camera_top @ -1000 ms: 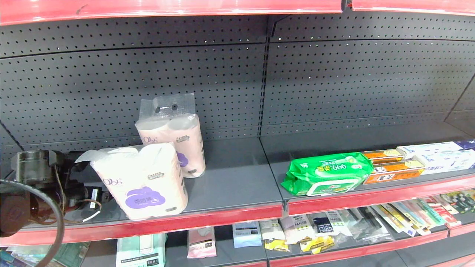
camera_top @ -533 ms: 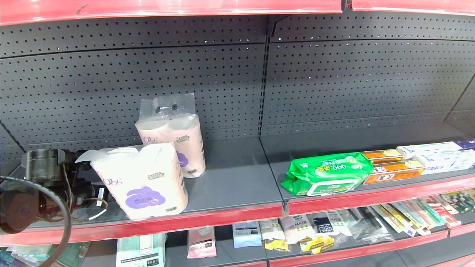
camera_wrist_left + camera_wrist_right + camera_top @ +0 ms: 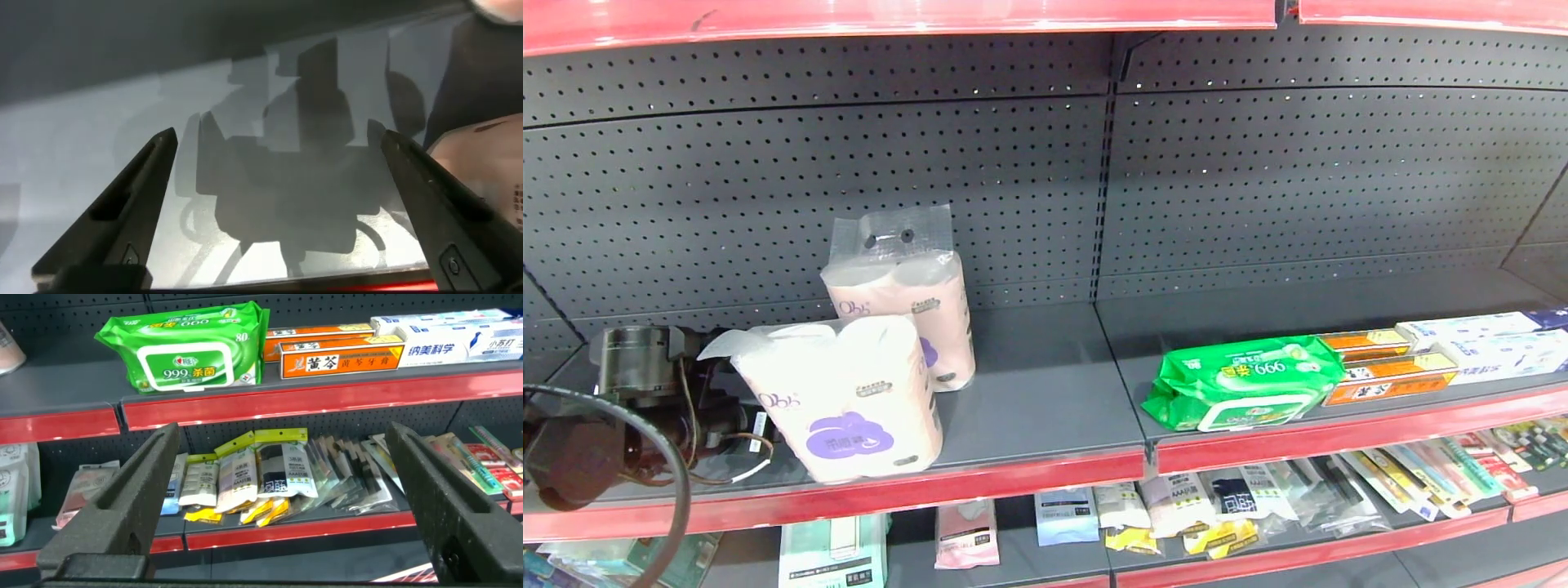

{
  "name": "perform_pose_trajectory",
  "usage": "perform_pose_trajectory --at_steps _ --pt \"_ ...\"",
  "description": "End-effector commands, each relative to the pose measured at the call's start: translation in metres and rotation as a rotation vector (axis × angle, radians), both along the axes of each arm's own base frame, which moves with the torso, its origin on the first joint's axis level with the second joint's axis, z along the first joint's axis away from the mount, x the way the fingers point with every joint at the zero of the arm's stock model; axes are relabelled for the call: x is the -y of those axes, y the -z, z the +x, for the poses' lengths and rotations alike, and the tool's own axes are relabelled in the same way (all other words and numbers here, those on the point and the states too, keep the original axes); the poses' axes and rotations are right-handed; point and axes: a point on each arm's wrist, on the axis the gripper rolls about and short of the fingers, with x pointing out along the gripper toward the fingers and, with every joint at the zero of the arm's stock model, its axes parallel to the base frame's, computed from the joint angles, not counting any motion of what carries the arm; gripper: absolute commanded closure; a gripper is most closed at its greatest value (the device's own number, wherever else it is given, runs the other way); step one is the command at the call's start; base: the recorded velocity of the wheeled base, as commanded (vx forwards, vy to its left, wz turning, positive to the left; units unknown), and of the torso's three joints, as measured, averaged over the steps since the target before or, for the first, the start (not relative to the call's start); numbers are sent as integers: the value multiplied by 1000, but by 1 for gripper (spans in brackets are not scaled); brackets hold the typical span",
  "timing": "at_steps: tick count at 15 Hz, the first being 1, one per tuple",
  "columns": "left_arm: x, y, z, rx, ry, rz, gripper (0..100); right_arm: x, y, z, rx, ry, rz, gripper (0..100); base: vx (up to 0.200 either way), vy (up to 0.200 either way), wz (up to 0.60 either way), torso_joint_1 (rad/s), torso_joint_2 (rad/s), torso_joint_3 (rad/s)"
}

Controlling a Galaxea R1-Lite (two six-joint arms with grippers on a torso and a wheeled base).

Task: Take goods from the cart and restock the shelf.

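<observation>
Head view shows a grey shelf with a red front edge and two packs of toilet rolls on it. The front pack stands at about 8 o'clock in the picture, near the red edge. The back pack stands upright at 1 o'clock from it, close behind. The left arm sits at 9 o'clock from the front pack, right beside it. A green pack of wipes lies at 4 o'clock in the picture, with orange boxes at 3 o'clock from it.

Left wrist view sees the shelf board up close. The left gripper has its jaws wide apart with nothing between them. A corner of the front pack is just beside one finger.

Right wrist view has the right gripper, with its jaws wide apart too and holding nothing. Between them are small packets on the lower shelf, under the wipes.
</observation>
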Motion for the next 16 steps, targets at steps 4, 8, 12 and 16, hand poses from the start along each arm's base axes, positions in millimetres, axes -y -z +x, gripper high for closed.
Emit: perform_pose_trajectory --at_steps 4,8,12,16 --pt "2 -1 3 6 9 0 0 0 0 0 -1 0 2 0 0 0 0 0 0 0" --pt "9 -2 3 6 31 -1 0 0 0 0 -1 0 0 0 0 0 0 0 0 0" --pt "12 -1 4 5 43 -1 0 0 0 0 -1 0 0 0 0 0 0 0 0 0" --pt "15 -1 4 5 54 -1 0 0 0 0 0 0 0 0 0 0 0 0 0 0"
